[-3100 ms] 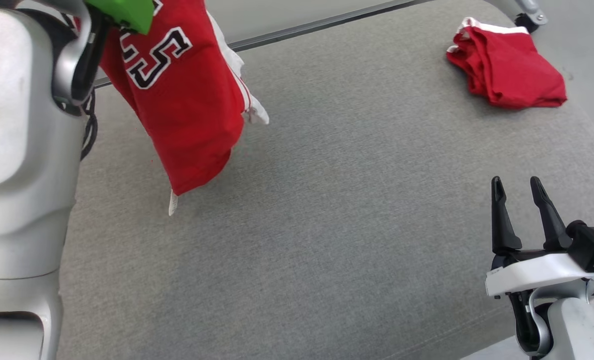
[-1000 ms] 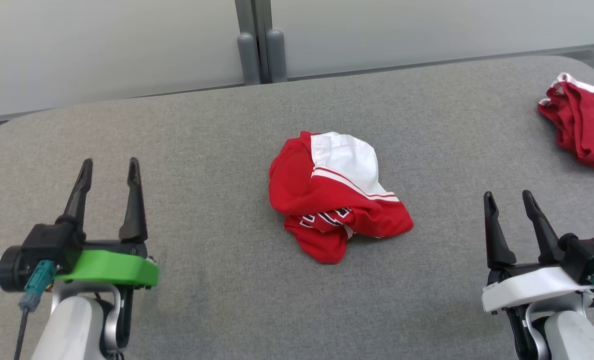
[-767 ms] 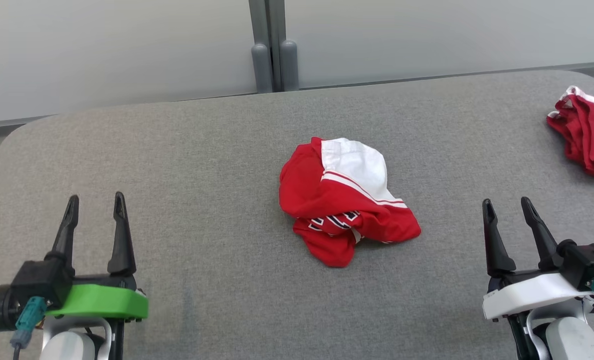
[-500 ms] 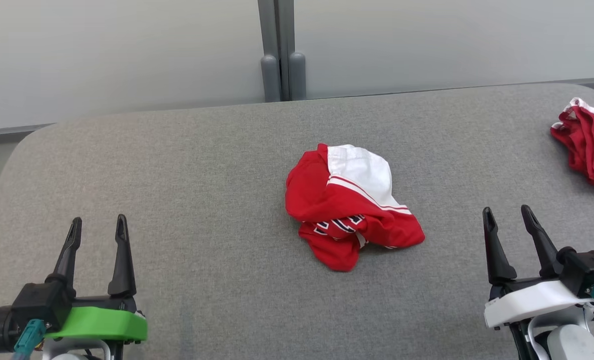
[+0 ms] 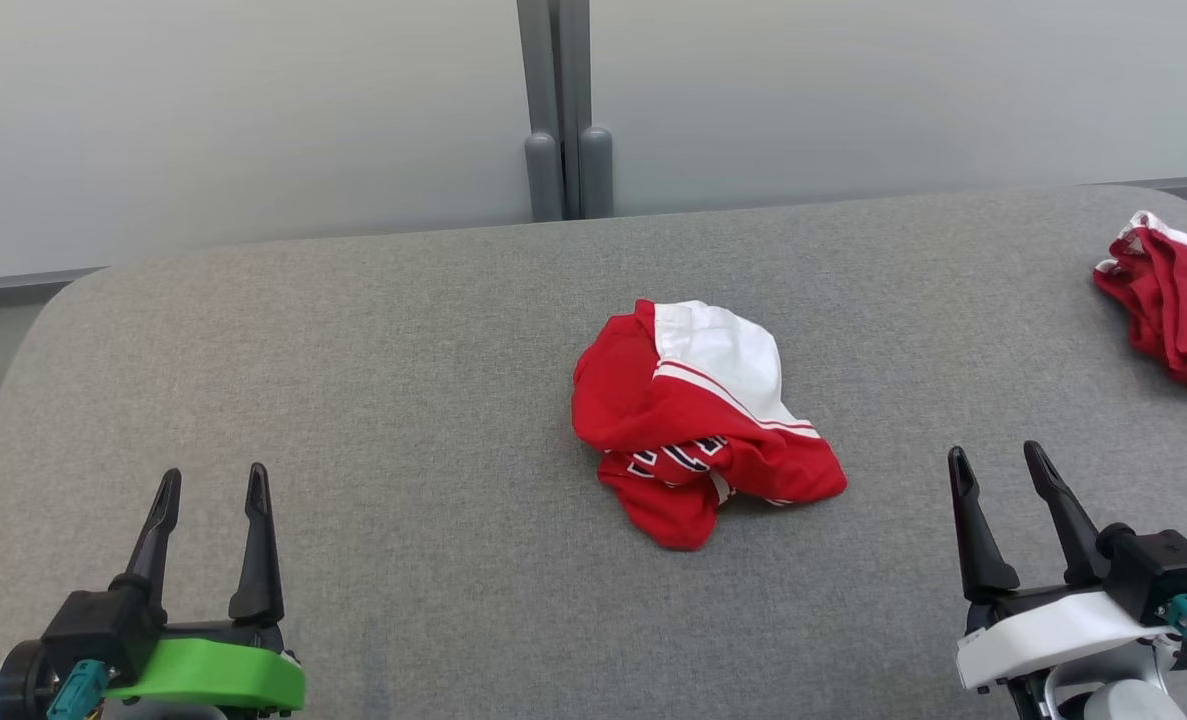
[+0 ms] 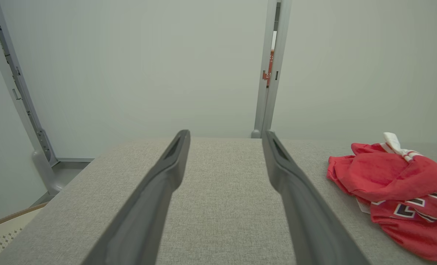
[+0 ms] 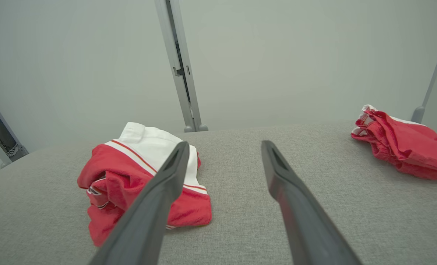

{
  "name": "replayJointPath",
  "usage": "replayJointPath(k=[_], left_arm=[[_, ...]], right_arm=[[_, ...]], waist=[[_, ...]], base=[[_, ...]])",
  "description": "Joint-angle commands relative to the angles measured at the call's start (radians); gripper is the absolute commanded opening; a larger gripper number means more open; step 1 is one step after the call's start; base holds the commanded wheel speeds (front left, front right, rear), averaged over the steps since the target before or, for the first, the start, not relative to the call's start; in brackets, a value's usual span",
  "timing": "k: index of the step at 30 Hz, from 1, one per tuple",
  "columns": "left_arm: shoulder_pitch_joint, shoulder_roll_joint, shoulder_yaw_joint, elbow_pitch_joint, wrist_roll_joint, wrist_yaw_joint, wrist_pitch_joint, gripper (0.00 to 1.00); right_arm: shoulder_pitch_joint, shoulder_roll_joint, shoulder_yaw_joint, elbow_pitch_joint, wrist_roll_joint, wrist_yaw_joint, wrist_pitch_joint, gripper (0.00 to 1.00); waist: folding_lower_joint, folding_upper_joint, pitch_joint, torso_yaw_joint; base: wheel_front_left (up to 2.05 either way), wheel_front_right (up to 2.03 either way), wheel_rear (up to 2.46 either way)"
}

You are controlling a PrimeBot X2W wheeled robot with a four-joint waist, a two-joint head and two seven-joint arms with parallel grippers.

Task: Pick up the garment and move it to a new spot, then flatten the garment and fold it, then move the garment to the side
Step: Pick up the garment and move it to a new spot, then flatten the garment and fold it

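Red-and-white garment [image 5: 698,420] lies crumpled on the bench [image 5: 403,350], centred; left gripper [image 5: 213,473] and right gripper [image 5: 994,452], wide and empty, hover well out to either side of it.

No text can be read: the navy, white-edged block characters [image 5: 681,457] on the crumpled red and white fabric garment [image 5: 643,395] are folded out of legibility

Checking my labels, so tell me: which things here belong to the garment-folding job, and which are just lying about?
Job: jersey; left gripper; right gripper.
Lying about: red garment, far right; grey posts behind.
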Motion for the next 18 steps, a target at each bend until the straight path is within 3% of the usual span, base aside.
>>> replayJointPath(k=[1, 18], left_arm=[[0.010, -0.004, 0.006, 0.005, 0.006, -0.006, 0.000, 1.00], [0.004, 0.001, 0.007, 0.019, 0.037, -0.024, 0.000, 1.00]], right_arm=[[0.014, 0.000, 0.002, -0.008, -0.006, 0.000, 0.001, 1.00], [0.035, 0.009, 0.000, -0.019, 0.001, 0.000, 0.018, 1.00]], waist=[[0.0000, 0.0000, 0.000, -0.001], [0.0000, 0.0000, 0.000, 0.005]], base=[[0.00, 0.00, 0.00], [0.00, 0.00, 0.00]])
